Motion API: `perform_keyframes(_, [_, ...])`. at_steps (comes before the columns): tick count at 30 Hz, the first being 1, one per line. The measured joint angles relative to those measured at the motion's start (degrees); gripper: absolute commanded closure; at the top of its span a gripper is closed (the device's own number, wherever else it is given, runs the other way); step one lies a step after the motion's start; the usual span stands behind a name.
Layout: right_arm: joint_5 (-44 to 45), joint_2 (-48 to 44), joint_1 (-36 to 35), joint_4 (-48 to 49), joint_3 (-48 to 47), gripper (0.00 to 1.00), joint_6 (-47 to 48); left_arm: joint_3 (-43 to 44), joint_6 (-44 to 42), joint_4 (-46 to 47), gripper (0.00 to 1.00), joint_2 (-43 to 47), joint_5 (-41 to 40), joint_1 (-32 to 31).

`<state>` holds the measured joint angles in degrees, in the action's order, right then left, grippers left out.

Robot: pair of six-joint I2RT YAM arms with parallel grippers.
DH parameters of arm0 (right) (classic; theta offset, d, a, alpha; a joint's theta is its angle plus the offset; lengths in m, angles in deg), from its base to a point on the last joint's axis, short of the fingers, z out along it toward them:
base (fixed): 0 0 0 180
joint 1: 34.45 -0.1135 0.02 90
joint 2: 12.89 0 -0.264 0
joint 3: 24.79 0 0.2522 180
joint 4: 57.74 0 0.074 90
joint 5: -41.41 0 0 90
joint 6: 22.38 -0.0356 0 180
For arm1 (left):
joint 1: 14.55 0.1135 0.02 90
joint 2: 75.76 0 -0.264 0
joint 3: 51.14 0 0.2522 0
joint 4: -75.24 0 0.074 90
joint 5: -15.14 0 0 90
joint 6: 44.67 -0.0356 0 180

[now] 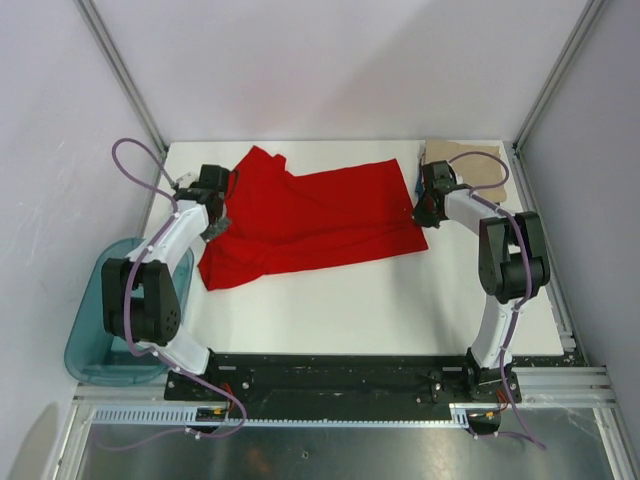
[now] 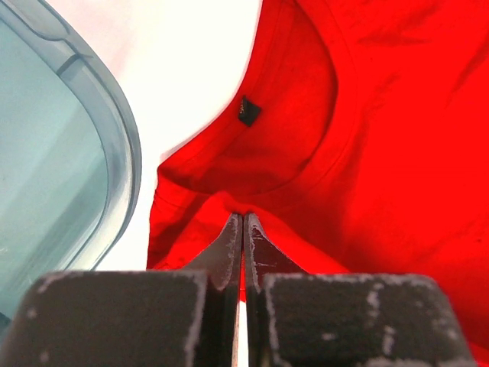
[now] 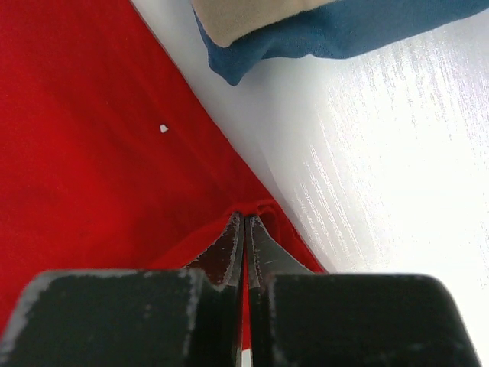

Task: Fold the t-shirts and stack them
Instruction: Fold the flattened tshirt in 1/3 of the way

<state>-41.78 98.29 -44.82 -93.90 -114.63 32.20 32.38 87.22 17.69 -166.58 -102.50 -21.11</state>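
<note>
Now the red t-shirt [image 1: 310, 220] is pinched at both ends.
Top: its long axis runs 9-to-3 between left gripper [image 1: 217, 223] and right gripper [image 1: 425, 212]. Left wrist: closed fingers bite cloth below the collar [image 2: 336, 115]. Right wrist: closed fingers clamp the hem [image 3: 260, 208]; folded tan t-shirt [image 3: 252, 19] at 12.

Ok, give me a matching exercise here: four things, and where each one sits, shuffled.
Things:
1 red t-shirt
2 tan t-shirt
3 dark blue t-shirt
4 teal tub

Places:
A under the tan one
B beside the table's near left corner
C spread across the middle
D top of the far-right stack

Pairs: 1-C, 2-D, 3-A, 4-B
</note>
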Motion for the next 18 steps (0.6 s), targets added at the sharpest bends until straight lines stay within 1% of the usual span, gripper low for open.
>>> perform_keyframes(18, [-2.78,-0.52,0.33,4.59,0.26,1.0,-0.13,-0.02,-1.62,1.22,1.0,-0.79,1.36,1.51])
